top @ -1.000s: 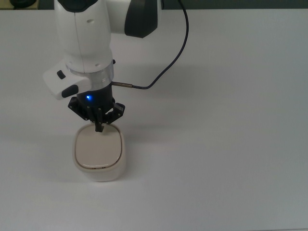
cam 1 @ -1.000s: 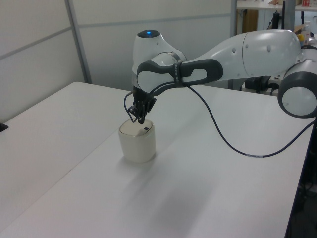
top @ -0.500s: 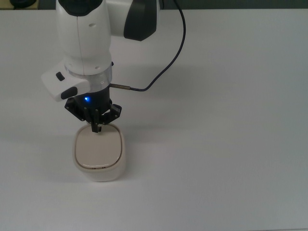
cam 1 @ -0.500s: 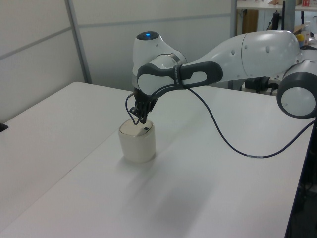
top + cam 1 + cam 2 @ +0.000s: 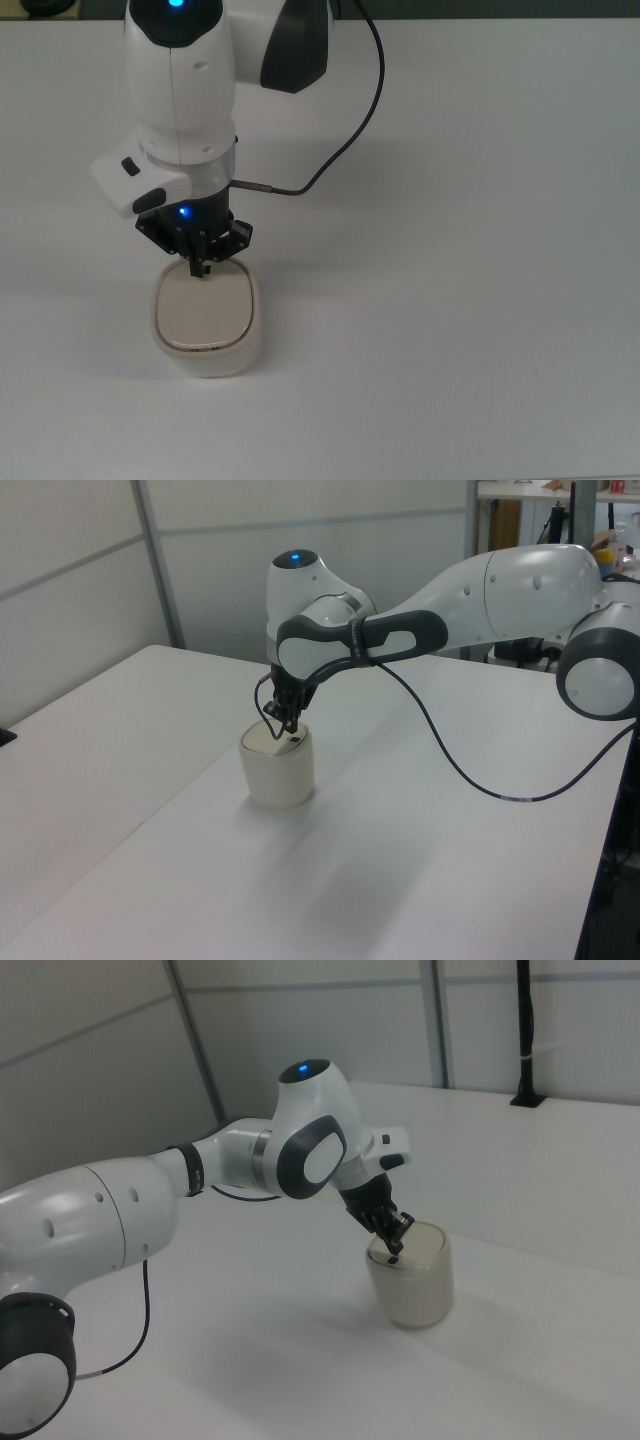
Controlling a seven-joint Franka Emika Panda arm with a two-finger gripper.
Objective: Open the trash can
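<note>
The trash can (image 5: pixel 205 322) is a small cream-white bin with a smooth beige lid, and the lid lies flat and closed. It stands on the white table, at the top view's lower left. My gripper (image 5: pixel 200 268) points straight down with its black fingers pressed together, shut on nothing. Its tip sits at the lid's far edge, next to the arm. In the left view the gripper (image 5: pixel 283 732) meets the top of the trash can (image 5: pixel 277 772) by a small black button (image 5: pixel 294 739). The right view has the gripper (image 5: pixel 394 1251) on the lid of the trash can (image 5: pixel 412 1280).
A black cable (image 5: pixel 345 140) loops from the wrist over the white table (image 5: pixel 450 300). The arm's white body (image 5: pixel 180 90) hangs over the area behind the bin. The table's edge (image 5: pixel 600 860) runs down the left view's right side. Grey wall panels stand behind.
The gripper has barely moved and is still at the lid's far edge. The lid has stayed closed.
</note>
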